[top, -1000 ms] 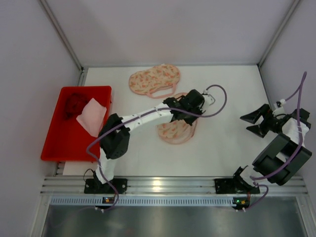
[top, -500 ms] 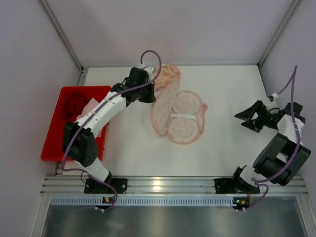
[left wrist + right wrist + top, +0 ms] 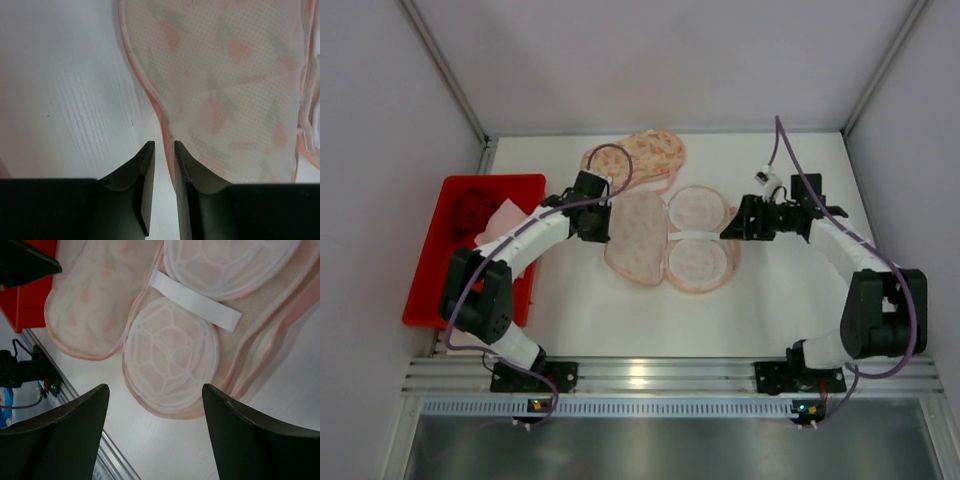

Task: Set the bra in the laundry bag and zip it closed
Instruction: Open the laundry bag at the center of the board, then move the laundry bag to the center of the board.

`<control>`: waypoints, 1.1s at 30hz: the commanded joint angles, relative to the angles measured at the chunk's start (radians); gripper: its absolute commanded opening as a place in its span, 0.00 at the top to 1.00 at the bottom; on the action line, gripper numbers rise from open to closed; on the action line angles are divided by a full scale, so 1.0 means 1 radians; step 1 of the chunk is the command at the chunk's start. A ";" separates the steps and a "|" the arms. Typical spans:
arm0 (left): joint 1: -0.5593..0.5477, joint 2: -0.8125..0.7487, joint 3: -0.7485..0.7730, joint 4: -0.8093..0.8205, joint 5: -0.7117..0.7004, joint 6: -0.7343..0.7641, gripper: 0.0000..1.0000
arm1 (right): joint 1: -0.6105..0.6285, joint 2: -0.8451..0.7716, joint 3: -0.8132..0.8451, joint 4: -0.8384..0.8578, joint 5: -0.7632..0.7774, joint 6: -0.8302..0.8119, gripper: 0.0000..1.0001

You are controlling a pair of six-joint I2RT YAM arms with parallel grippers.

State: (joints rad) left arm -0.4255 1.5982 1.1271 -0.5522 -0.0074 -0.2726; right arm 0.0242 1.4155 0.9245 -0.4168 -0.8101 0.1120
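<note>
White table (image 3: 790,300), pale walls (image 3: 650,60), seemingly even light

Two laundry bags (image 3: 638,252), one bra (image 3: 648,153), one red bin (image 3: 432,285), two tools (image 3: 606,224) (image 3: 729,228)

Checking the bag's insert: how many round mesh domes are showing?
2. The far dome and the near dome lie in the open laundry bag, joined by a white strap; none looks hidden.

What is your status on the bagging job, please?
Left pincer barely open at laundry bag flap edge; right pincer wide open above bag. Bag unzipped, spread flat; bra not inside. Nothing in the way.
</note>
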 commanded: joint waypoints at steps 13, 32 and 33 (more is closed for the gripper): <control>0.143 -0.158 0.106 -0.060 0.110 0.104 0.25 | 0.194 0.292 0.053 0.167 0.172 0.038 0.31; 0.645 -0.150 0.240 -0.166 0.273 0.242 0.03 | 0.019 0.010 -0.076 -0.008 0.353 -0.028 0.30; 0.666 -0.144 0.243 -0.169 0.300 0.246 0.03 | 0.019 -0.006 -0.066 -0.010 0.348 -0.031 0.27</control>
State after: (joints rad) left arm 0.2031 1.4448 1.3254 -0.7036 0.2092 -0.0669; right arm 0.0414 1.5009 0.8310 -0.4122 -0.4843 0.1146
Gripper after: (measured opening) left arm 0.972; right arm 0.719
